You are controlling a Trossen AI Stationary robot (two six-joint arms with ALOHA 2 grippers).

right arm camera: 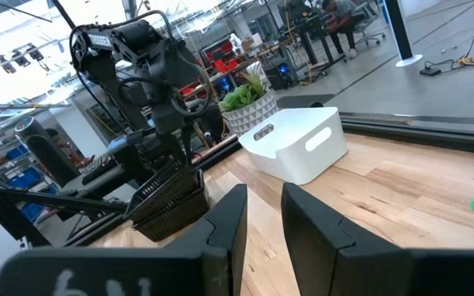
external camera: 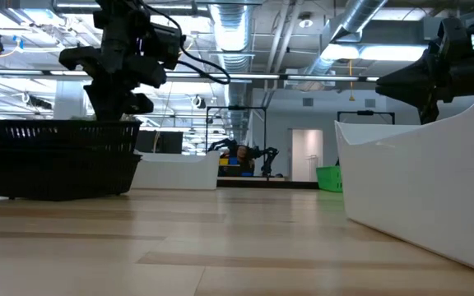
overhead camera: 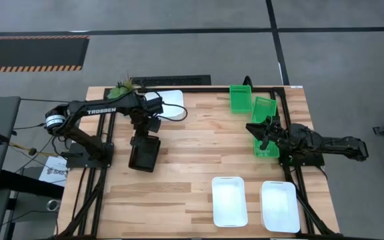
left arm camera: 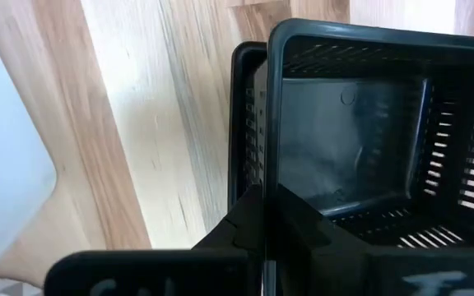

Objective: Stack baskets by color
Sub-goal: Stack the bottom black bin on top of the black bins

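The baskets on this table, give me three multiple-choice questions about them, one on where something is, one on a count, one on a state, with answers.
1. Where do the black baskets sit?
A. on the table's left half, under the left arm
B. at the near right corner
C. inside a white basket

2. How many white baskets show on the table in the high view?
A. one
B. three
C. five

3. What is the left gripper doing?
A. hanging open over bare wood
B. shut on a black basket's rim
C. holding a green basket

Answers:
1 A, the high view shows them under the left arm.
2 B, two lie side by side, and, and one sits at the far edge.
3 B, the left wrist view shows the fingers clamped on the rim.
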